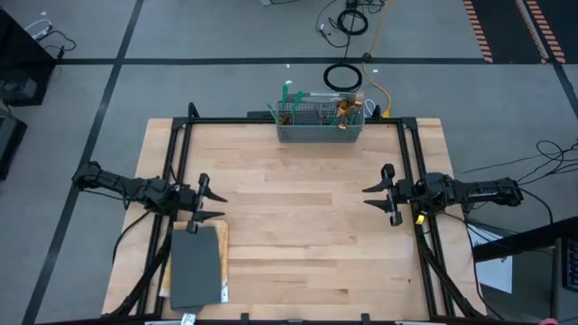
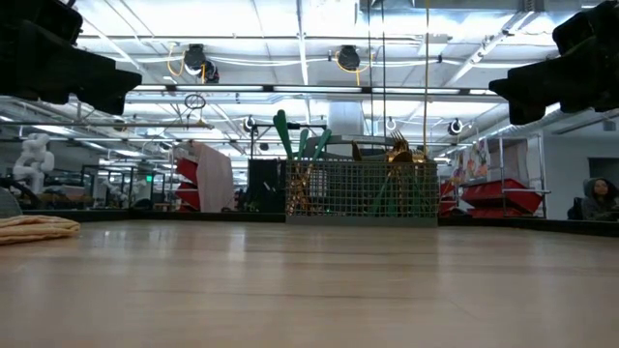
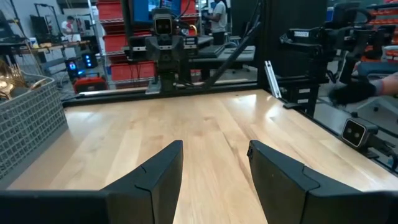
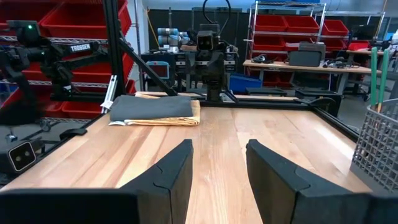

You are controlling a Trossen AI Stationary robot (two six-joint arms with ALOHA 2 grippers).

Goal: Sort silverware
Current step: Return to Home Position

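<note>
The silverware (image 1: 318,110) stands upright in a grey wire basket (image 1: 321,125) at the table's far edge, teal-green handles and gold heads sticking up above the rim; it also shows in the low view (image 2: 319,155). My left gripper (image 1: 209,199) is open and empty at the table's left side, above the table. My right gripper (image 1: 377,200) is open and empty at the table's right side. Both point toward the table's middle, far from the basket.
A folded dark grey cloth (image 1: 196,266) lies on a tan cloth at the near left corner, just near of my left gripper. The black frame rails (image 1: 298,120) run along the table's far, left and right edges. The bare wooden tabletop (image 1: 298,226) lies between the grippers.
</note>
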